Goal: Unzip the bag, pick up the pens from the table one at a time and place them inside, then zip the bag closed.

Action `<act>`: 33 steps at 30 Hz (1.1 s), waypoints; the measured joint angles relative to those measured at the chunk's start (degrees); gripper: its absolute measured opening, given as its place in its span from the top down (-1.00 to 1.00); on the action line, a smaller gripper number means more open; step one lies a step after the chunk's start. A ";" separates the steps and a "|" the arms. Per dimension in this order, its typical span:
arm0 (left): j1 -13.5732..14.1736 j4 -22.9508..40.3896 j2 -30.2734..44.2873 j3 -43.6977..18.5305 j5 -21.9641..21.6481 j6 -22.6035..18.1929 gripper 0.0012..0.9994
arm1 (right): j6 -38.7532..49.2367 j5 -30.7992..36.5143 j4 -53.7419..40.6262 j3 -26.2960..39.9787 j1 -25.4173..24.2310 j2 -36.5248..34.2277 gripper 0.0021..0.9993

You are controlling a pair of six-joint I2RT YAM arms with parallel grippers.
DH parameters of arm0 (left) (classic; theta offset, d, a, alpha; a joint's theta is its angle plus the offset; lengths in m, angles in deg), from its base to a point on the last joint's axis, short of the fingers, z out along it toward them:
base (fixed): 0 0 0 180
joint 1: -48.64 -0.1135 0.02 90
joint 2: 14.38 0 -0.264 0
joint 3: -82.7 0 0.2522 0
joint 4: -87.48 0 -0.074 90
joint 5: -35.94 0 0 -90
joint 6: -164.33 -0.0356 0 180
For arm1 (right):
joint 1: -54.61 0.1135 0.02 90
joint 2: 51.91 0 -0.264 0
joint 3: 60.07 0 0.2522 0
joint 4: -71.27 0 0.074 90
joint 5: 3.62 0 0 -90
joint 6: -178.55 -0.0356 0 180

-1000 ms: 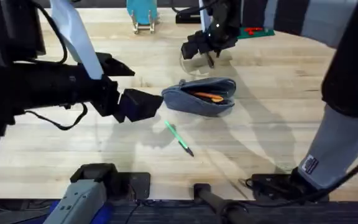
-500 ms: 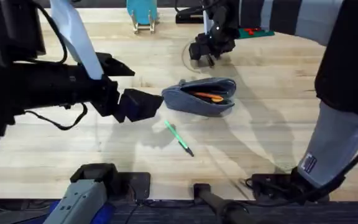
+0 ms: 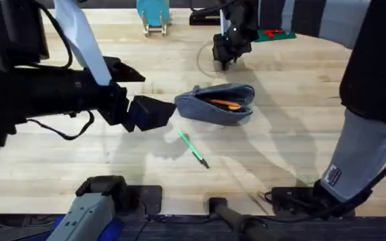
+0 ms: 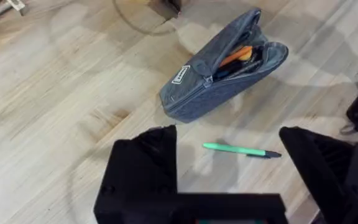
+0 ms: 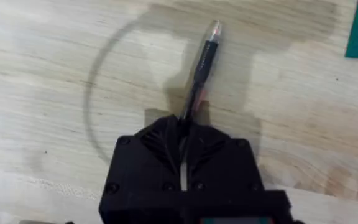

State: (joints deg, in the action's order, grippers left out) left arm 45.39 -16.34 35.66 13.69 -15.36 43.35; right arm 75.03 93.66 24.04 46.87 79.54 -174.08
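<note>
The blue-grey bag (image 3: pixel 216 104) lies unzipped mid-table, an orange item showing through the gap (image 4: pixel 222 68). A light green pen (image 3: pixel 193 148) with a dark tip rests on the table (image 3: pixel 300 134) just in front of the bag (image 4: pixel 241 150). My left gripper (image 3: pixel 143 90) hovers open to the left of the bag, with nothing between its fingers (image 4: pixel 229 174). Beyond the bag, my right gripper (image 3: pixel 223 61) is shut on the black pen (image 5: pixel 202 62). The pen sticks out past the fingertips (image 5: pixel 182 134) over the wood.
A teal stand (image 3: pixel 151 17) is at the back edge, and a green mat with red parts (image 3: pixel 273 33) at the back right. A faint ring mark (image 5: pixel 104 93) shows on the wood under the right gripper. Bare planks stretch on the right side.
My right gripper has closed on the black pen. The left arm, bag and green pen have not moved.
</note>
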 joint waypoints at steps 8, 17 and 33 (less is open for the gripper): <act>0.01 0.00 0.00 0.00 0.00 0.00 -0.99 | 0.00 -0.27 -1.17 0.65 -0.11 0.00 0.94; 0.01 0.00 -0.01 0.00 0.00 0.00 -0.99 | 2.64 -0.90 -8.50 6.17 -0.11 2.09 0.94; 0.01 0.00 0.00 0.00 0.00 0.00 -0.99 | 15.46 -1.09 -21.06 9.01 -0.09 14.27 0.94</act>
State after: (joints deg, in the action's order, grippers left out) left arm 45.39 -16.34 35.66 13.69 -15.36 43.35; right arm 90.50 92.57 2.98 55.88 79.45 -159.81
